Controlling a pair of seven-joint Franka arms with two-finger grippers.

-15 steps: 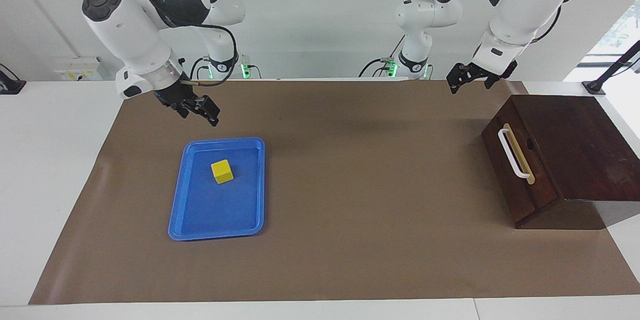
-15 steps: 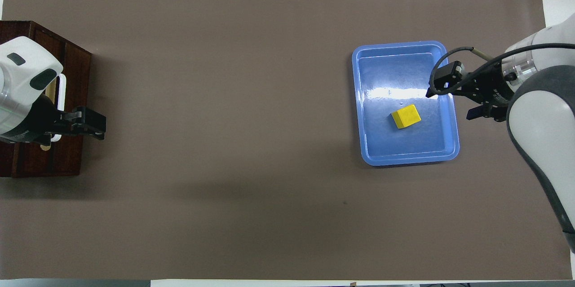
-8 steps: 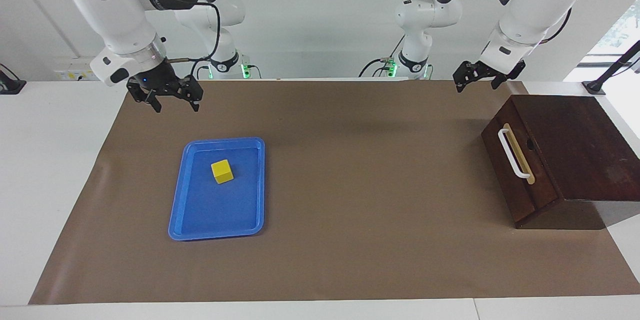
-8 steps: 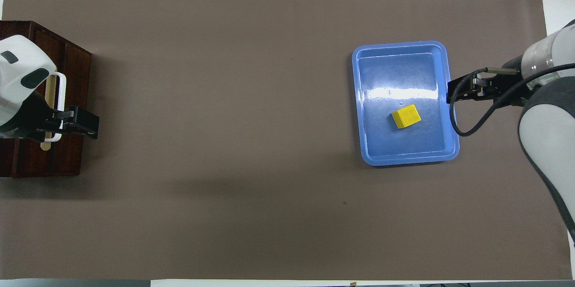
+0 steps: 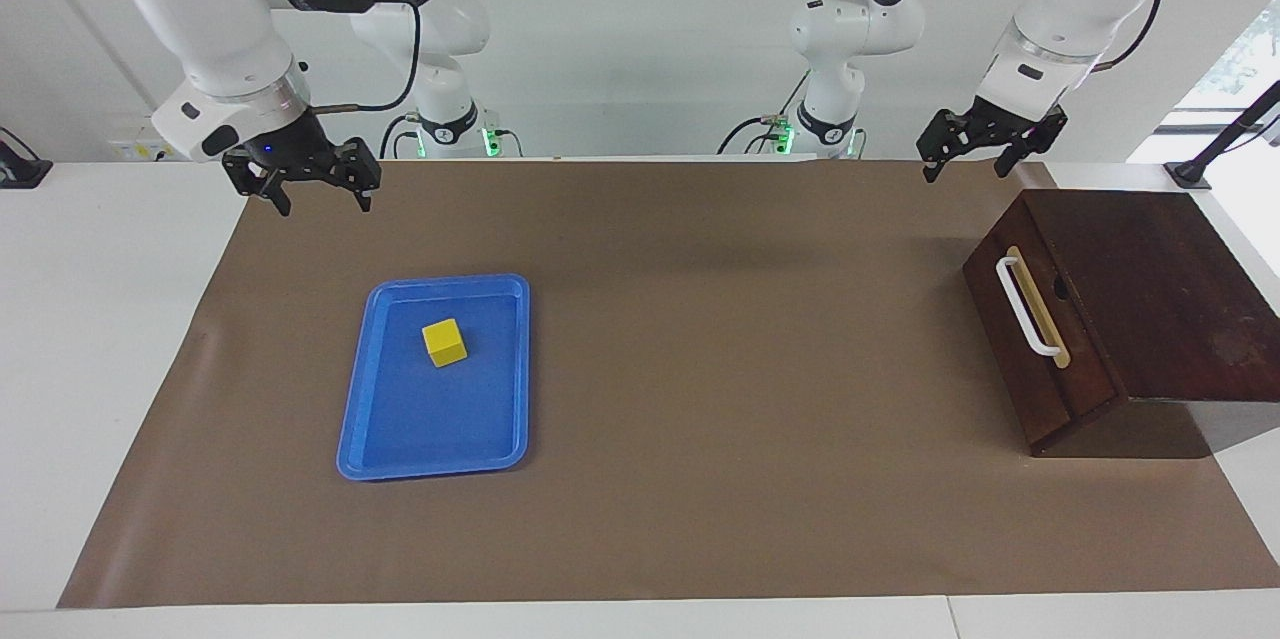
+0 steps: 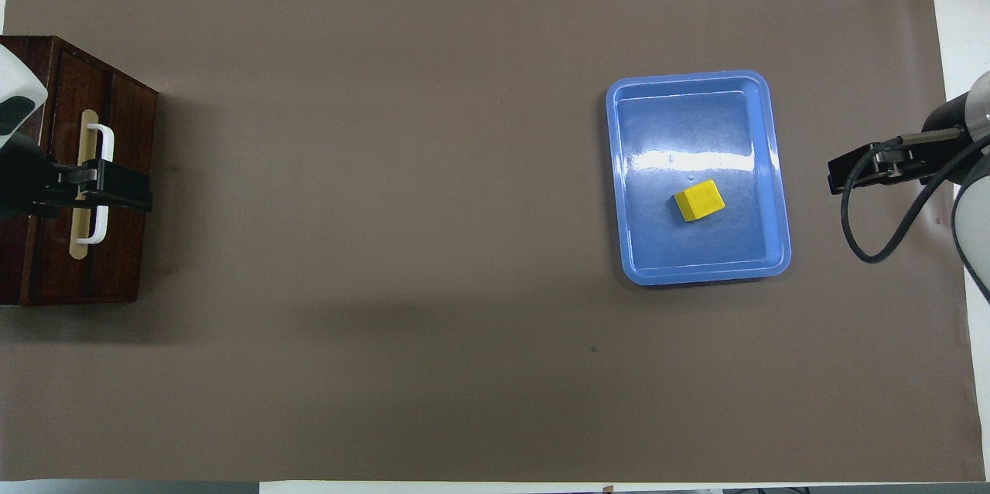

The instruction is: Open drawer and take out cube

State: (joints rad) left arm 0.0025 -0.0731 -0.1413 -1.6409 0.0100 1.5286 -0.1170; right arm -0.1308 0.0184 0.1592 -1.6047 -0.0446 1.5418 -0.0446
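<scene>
A brown paper mat (image 5: 700, 399) covers a white table (image 5: 90, 339) before a white wall; at the facing view's centre left, the small bright yellow cube (image 5: 444, 342) sits in a flat blue plastic tray (image 5: 400, 439). At its right edge the dark brown wooden drawer (image 5: 1030, 339) with white bar handle (image 5: 1026, 307) sits shut in its slanted box. The right gripper (image 5: 318, 200) hangs upper left, fingers wide and empty; the left gripper (image 5: 965, 164) hangs upper right, also spread and empty.
</scene>
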